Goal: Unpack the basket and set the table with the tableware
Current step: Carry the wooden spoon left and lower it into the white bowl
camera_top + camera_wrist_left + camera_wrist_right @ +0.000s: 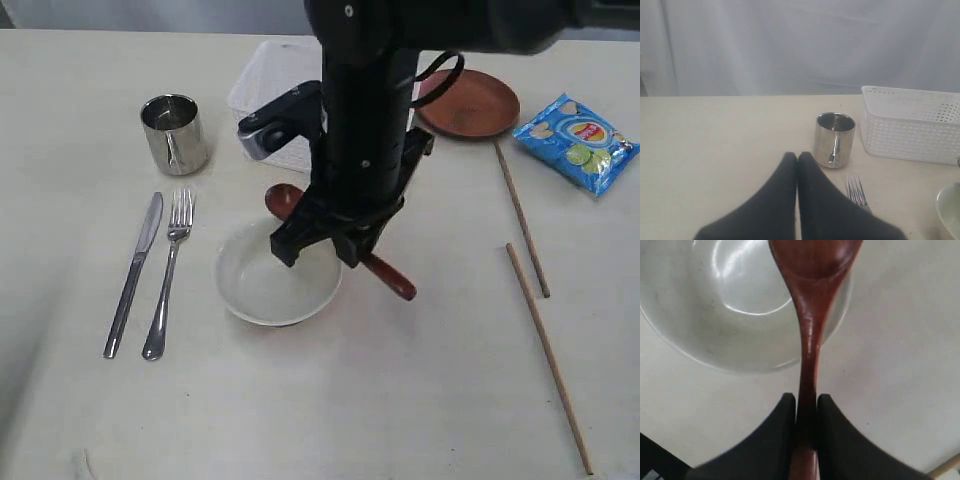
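My right fingers (781,432) are clamped on the spoon (807,340) handle, long axis straight out from them, head over the bowl (715,315) rim on the counter (400,400); left fingers (775,200) together, empty, well away from the cup (835,139).

Looks like a robot lab: bare table (400,400) w/ white curtain (790,45) behind.

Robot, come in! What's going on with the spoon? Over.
Right end effector shut on spoon, at rim of bowl. Left end effector shut, empty, far from cup. Nothing blocking.
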